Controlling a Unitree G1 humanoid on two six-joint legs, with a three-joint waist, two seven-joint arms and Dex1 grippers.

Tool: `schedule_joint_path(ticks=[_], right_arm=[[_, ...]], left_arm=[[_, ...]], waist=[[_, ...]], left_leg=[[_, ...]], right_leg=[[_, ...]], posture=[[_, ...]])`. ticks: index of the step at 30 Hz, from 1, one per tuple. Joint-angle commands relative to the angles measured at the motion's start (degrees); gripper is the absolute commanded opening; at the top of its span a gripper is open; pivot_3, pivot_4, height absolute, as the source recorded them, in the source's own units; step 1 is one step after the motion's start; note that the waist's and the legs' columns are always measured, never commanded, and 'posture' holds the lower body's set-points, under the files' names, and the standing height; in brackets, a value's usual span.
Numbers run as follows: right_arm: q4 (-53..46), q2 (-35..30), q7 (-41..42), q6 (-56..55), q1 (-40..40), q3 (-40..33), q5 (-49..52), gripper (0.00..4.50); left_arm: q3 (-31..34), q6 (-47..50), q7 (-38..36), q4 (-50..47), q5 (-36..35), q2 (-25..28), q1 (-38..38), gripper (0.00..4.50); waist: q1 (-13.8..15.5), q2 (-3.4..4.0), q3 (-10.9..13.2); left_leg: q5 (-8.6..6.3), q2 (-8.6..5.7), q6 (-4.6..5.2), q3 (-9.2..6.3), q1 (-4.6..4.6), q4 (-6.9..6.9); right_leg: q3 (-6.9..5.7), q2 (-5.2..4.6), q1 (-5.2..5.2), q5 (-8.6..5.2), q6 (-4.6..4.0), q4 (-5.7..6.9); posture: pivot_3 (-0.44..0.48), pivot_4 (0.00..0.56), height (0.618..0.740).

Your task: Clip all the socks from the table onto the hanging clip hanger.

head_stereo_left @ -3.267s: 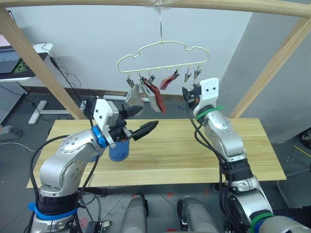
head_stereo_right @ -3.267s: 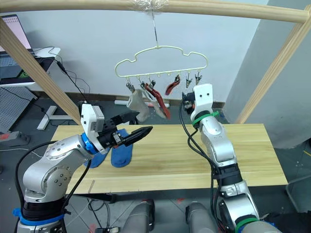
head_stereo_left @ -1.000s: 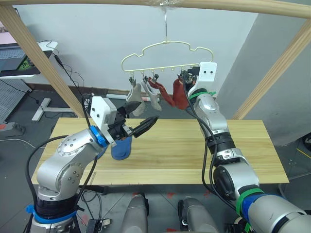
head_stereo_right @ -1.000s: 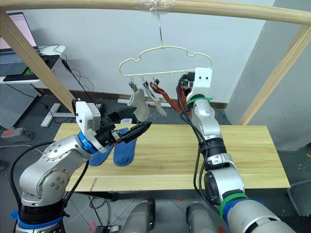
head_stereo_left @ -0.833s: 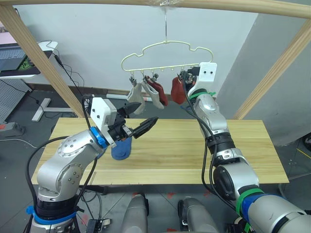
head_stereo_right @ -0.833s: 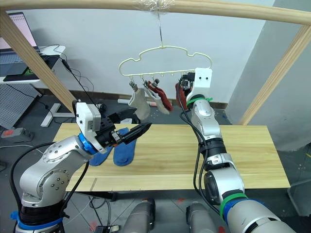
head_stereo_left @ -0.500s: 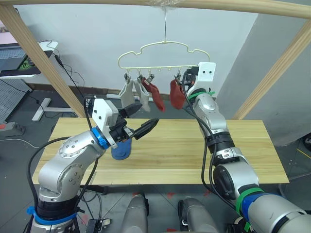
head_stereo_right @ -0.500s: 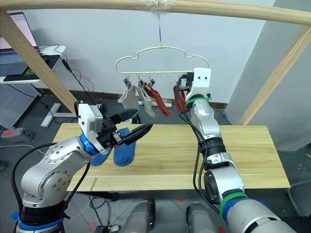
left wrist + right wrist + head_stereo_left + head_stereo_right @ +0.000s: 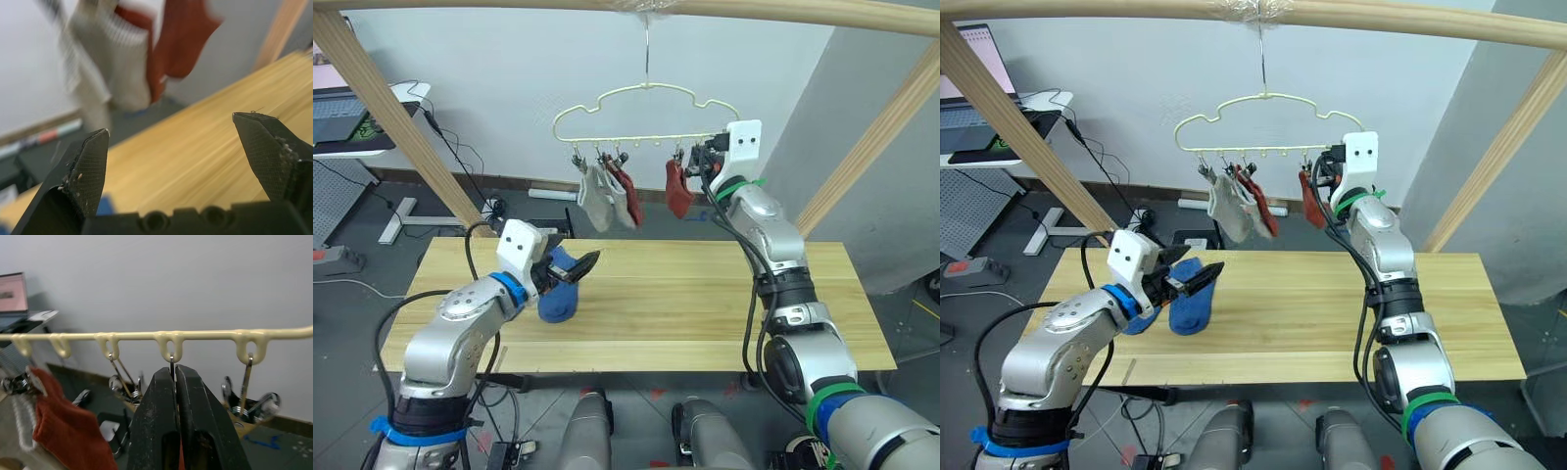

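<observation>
The pale-yellow clip hanger (image 9: 646,98) hangs from the top pole. Two light grey socks (image 9: 595,196) and a rust-red sock (image 9: 628,191) are clipped on its left part. A second rust-red sock (image 9: 677,191) hangs further right. My right gripper (image 9: 705,159) is up at the bar (image 9: 205,335), shut on a clip right beside that sock, with a bit of red between its fingers (image 9: 156,396). My left gripper (image 9: 576,268) is open well above the table, where a blue sock (image 9: 558,296) lies. A second blue sock (image 9: 1136,319) lies left of it.
A round wooden pole frame spans the scene, with a top pole (image 9: 783,10) and slanted legs on the left (image 9: 401,127) and right (image 9: 871,137). A desk with a laptop (image 9: 333,113) stands back left, and cables lie on the floor behind the table.
My left arm has dropped, bringing its open gripper lower, but still well above the table. My right gripper has shifted a little right with the hanger, and the hung socks have swung.
</observation>
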Motion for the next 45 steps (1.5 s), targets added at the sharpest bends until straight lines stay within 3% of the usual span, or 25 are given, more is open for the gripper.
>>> schedule_joint_path(ticks=[1,4,7,15,19,31,40,42,45], right_arm=[[-7.66,-1.15,2.38,5.77,1.05,1.05,1.98,0.02],[-11.05,-1.15,1.93,8.7,2.56,1.52,2.07,0.02],[-13.89,-0.52,0.72,11.12,3.74,1.58,2.28,0.02],[-19.44,-0.31,-1.09,15.61,5.94,1.38,3.01,0.02],[-20.12,-0.35,-1.4,16.33,6.05,1.15,2.99,0.0],[-19.04,-0.89,-0.33,16.49,5.47,0.91,3.53,0.0],[-17.25,-1.8,0.18,21.5,3.55,-1.56,7.03,0.0],[-16.68,-2.88,0.9,24.43,2.25,-2.28,8.29,0.0],[-15.51,-3.85,1.52,31.19,0.26,-4.04,11.26,0.0]], left_arm=[[-3.11,-7.82,3.2,13.69,9.03,-1.04,-4.25,4.5],[-7.03,-15.64,3.87,27.81,15.94,-2.15,-8.4,4.5],[-7.06,-18.67,3.0,36.96,17.05,-4.02,-11.22,4.5],[-8.28,-20.67,-1.28,49.47,19.94,-6.11,-15.44,4.5],[-8.23,-21.06,-2.48,49.71,20.57,-6.05,-15.34,3.65],[-7.69,-23.1,-5.7,43.61,20.09,-6.35,-12.85,0.12],[-5.55,-19.95,-12.03,23.0,11.88,-8.24,-7.32,0.05],[-5.33,-20.83,-13.55,14.46,8.46,-9.9,-5.46,0.05],[-7.09,-26.68,-14.26,8.37,9.64,-10.96,-3.71,0.05]], waist=[[0.02,0.01,0.03],[-0.03,0.01,0.04],[-0.23,-0.01,0.05],[-0.41,-0.01,0.05],[-0.57,-0.01,0.04],[-0.73,-0.01,0.04],[-0.52,-0.01,0.04],[-0.5,-0.01,0.04],[-0.36,-0.01,0.04]], left_leg=[[0.0,0.0,0.0,-0.01,0.0,0.0],[0.0,-0.03,0.0,0.04,-0.03,0.0],[-0.01,-0.07,0.01,0.08,-0.07,-0.02],[-0.01,-0.06,0.0,0.03,-0.08,-0.06],[-0.01,-0.07,0.0,0.05,-0.07,-0.04],[-0.01,-0.07,0.0,0.04,-0.06,-0.03],[-0.01,-0.07,0.0,0.01,-0.08,-0.03],[-0.01,-0.07,0.0,0.02,-0.08,-0.02],[-0.01,-0.08,0.0,0.02,-0.08,-0.01]], right_leg=[[-0.01,0.0,0.0,0.0,0.0,0.0],[0.01,-0.03,-0.02,0.0,0.01,-0.01],[0.02,-0.09,-0.05,0.01,0.02,-0.03],[-0.05,-0.05,-0.07,0.01,0.03,0.01],[-0.01,-0.07,-0.05,0.02,0.04,0.01],[-0.03,-0.07,-0.04,0.02,0.05,0.02],[-0.05,-0.09,-0.03,0.03,0.04,0.02],[-0.04,-0.11,-0.02,0.03,0.04,0.01],[-0.05,-0.14,-0.01,0.03,0.04,0.0]], posture=[[0.08,0.228,0.74],[0.044,0.229,0.74],[0.03,0.23,0.74],[0.005,0.23,0.74],[0.006,0.226,0.74],[0.007,0.224,0.74],[0.04,0.223,0.74],[0.041,0.226,0.74],[0.037,0.227,0.74]])
